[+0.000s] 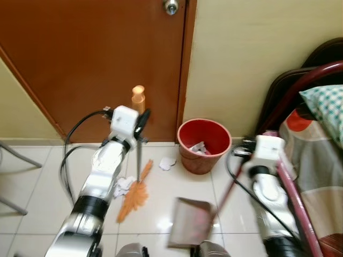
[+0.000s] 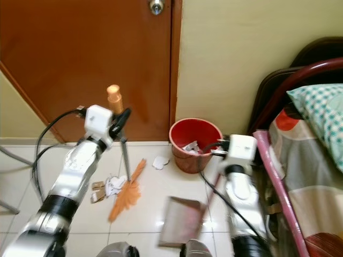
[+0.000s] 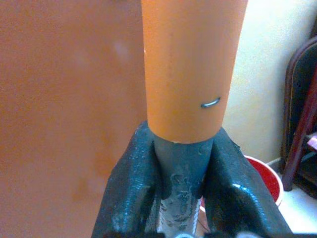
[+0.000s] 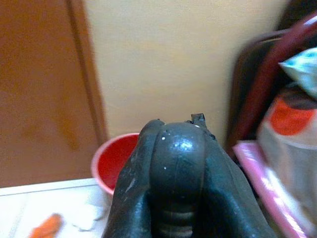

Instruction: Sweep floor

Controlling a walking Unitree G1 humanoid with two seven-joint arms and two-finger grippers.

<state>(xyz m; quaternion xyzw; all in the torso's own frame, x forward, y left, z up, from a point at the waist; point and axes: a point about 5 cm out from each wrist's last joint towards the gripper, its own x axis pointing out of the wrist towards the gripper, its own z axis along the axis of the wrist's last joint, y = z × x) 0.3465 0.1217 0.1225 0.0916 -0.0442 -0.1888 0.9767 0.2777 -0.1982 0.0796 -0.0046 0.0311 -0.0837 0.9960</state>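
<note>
We clamp the orange-bristled broom point(image 1: 136, 188) in our left gripper point(image 1: 140, 124), the dark long-handled dustpan point(image 1: 188, 220) in our right gripper point(image 4: 181, 163).
Crumpled paper scraps point(image 2: 109, 186) lie beside the bristles (open tile toward the red plastic bin point(image 1: 203, 144)).

Both silver arms carry white wrist housings and looping black cables; each pincer has glossy, scuffed black fingers point(image 3: 126, 198).

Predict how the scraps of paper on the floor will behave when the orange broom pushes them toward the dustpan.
The paper scraps look thin and crumpled, so probably light and easily scattered. The tiles appear glossy, so they likely slide readily. The broom's bristles look soft and splayed; some scraps may slip past.
</note>
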